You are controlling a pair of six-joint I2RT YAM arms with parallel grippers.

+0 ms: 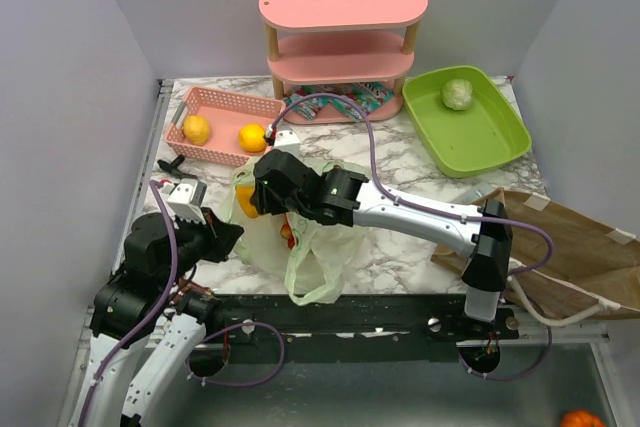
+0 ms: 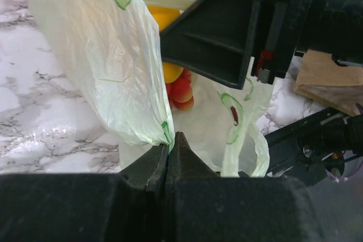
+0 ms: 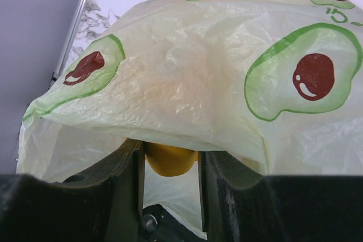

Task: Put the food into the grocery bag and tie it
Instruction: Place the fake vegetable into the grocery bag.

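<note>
The pale-green grocery bag (image 1: pixel 300 237) with avocado prints lies open in the middle of the table. My left gripper (image 2: pixel 167 145) is shut on the bag's edge (image 2: pixel 142 123) at its left side; in the top view this gripper (image 1: pixel 232 233) sits at the bag's left. My right gripper (image 3: pixel 170 168) reaches into the bag mouth from above and is shut on a yellow-orange piece, apparently the bell pepper (image 3: pixel 170 160), seen in the top view (image 1: pixel 247 201). Small red fruits (image 2: pixel 181 90) lie inside the bag. The leafy head (image 1: pixel 457 94) is in the green tray. Snack packets (image 1: pixel 352 99) lie under the pink shelf.
A pink basket (image 1: pixel 225 102) at the back left holds two yellow-orange round fruits (image 1: pixel 197 129). A pink shelf (image 1: pixel 342 32) stands at the back. The green tray (image 1: pixel 490 142) is at the back right. A stiff brown paper bag (image 1: pixel 575 252) stands open at the right.
</note>
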